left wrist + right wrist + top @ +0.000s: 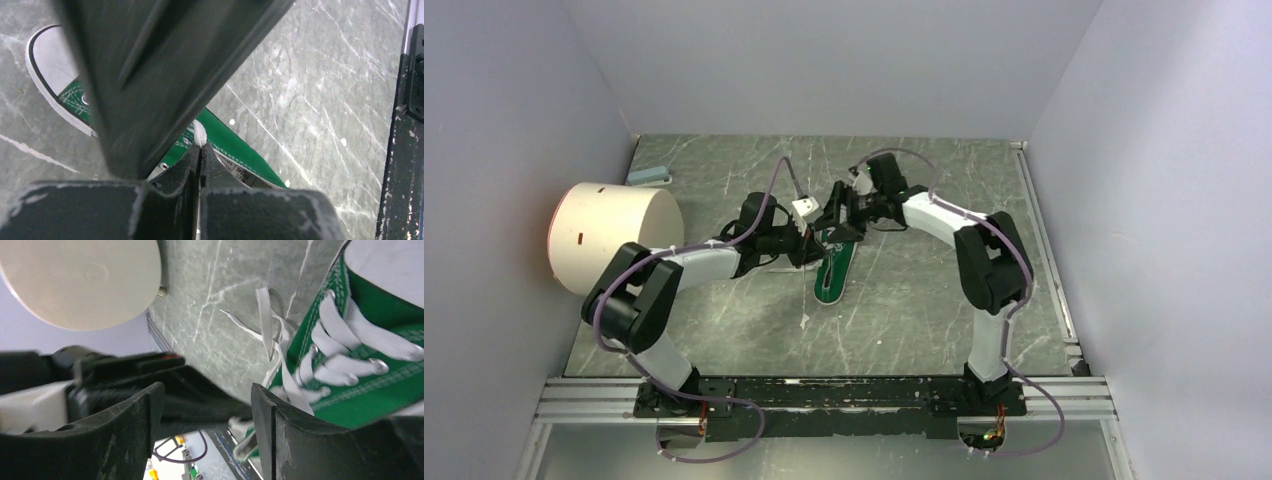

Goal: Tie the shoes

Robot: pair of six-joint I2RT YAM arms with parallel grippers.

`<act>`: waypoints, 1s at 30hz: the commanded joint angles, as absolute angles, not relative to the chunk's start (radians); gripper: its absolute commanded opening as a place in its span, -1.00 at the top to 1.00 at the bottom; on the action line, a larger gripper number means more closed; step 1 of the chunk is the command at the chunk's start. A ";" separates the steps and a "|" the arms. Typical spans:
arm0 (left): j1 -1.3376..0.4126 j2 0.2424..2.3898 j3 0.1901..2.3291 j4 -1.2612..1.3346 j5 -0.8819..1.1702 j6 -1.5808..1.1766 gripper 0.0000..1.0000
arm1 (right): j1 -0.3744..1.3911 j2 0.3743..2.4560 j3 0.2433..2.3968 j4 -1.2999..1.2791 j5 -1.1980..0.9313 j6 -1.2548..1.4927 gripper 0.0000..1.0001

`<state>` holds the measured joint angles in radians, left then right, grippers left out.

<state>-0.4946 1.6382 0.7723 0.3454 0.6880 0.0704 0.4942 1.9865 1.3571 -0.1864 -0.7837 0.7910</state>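
**SHOE-TYING STATUS: LACE GRIPPED, NO BOW FORMED**

The green sneaker [834, 272] is located near the middle of the table [924, 300], between the two grippers, with its toe cap directed away from the arm bases.

The left gripper [200, 150] is closed, and a white lace strand [200, 134] is pinched at its fingertips just above the shoe's opening. The right gripper [207, 405] is held with its jaws wide apart; nothing is seen clamped between them. It is positioned beside the laced section of the shoe.

The laces are seen threaded through the eyelets. Loose lace ends [265, 310] are seen lying slack on the table beside the shoe. No knot or bow is visible. The task is therefore judged to be at an early stage: crossing, looping and tightening are left to be done.

A small printed label [235, 171] is visible inside the shoe; its text is too small to be read. No brand marking can be made out.
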 commanded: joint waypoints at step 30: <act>-0.437 2.032 1.247 -0.076 0.783 -0.118 0.90 | 1.050 1.743 0.925 0.441 0.354 0.394 0.17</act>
<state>-0.4541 1.9961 1.2152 0.0124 0.7673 -0.1059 1.0176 1.7073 0.8696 0.3485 0.1772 0.4149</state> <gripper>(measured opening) 0.052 0.417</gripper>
